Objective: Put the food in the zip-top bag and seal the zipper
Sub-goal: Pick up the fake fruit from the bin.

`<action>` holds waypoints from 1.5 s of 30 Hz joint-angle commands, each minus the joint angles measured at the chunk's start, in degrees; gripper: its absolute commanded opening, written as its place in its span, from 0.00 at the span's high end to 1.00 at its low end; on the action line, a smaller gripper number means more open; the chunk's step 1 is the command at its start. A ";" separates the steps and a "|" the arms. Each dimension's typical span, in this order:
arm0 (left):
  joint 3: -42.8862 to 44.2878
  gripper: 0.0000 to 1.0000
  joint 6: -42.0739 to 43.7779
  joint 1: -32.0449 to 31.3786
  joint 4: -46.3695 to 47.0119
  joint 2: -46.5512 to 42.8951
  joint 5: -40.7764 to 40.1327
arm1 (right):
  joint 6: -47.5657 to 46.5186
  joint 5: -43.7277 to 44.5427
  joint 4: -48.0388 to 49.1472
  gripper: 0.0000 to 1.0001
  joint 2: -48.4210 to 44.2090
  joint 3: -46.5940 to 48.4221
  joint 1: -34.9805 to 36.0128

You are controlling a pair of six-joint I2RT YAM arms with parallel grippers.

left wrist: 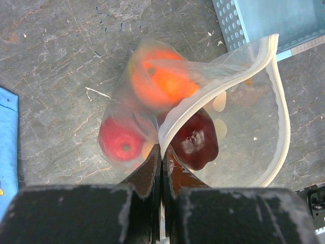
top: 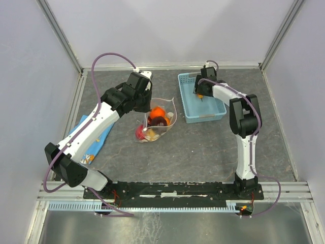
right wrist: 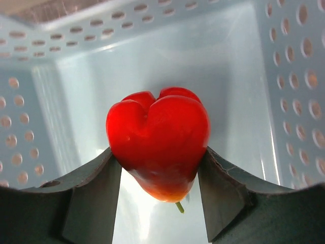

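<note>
The zip-top bag (top: 163, 108) stands open in the middle of the table, and my left gripper (left wrist: 162, 150) is shut on its whitish zipper strip (left wrist: 188, 117). Inside the bag lie an orange fruit (left wrist: 162, 81), a red one (left wrist: 119, 142) and a dark maroon one (left wrist: 195, 140). My right gripper (right wrist: 158, 152) reaches down into the light-blue basket (top: 185, 109). Both its fingers press the sides of a glossy red pepper (right wrist: 157, 137), whose stem points toward the wrist. From above, the right gripper (top: 201, 95) hides most of the pepper.
The basket's perforated walls (right wrist: 152, 46) close round the right gripper on three sides. A blue cloth (top: 94, 137) lies under the left arm at the table's left. The basket's corner (left wrist: 228, 20) sits just beyond the bag's mouth.
</note>
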 commanded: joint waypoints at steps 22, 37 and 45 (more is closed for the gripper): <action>-3.41 0.97 1.31 0.00 7.35 -4.05 4.80 | -1.31 -20.54 -20.62 0.61 -41.07 -14.49 3.44; -5.11 0.97 1.28 -0.32 9.84 -4.87 6.00 | 3.11 -36.12 -33.24 0.59 -45.18 -5.10 16.27; -6.13 0.97 1.20 -0.49 10.06 -5.94 6.20 | 6.02 -40.09 -34.95 0.58 -39.21 -1.59 20.85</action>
